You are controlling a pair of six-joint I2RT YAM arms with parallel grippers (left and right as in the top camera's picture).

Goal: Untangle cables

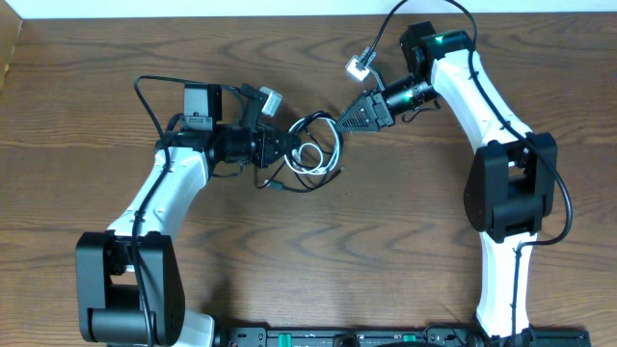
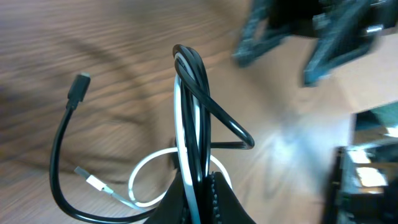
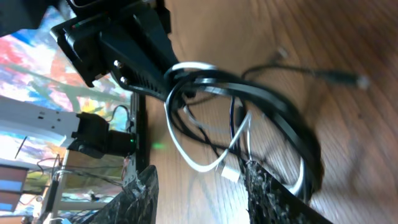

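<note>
The left claw (image 1: 287, 146) is clamped on the tangled thin black cable (image 2: 198, 93) and thin white cable (image 2: 181, 118); the right claw (image 1: 339, 121) stands apart beside them above the brown wooden surface (image 1: 386, 231).

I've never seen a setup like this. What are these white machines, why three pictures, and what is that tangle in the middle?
They are two robot arms at a wooden table, each ending in a two-finger gripper. One picture looks down from above; the other two come from small cameras on each wrist, so the fingers show at the edge. The tangle is two thin cords looped together: a black cable and a white cable. The left gripper is shut on the bundle, pinching both cords. The right gripper is open right beside the loops and grips nothing. Loose plug ends hang above the wood.
</note>
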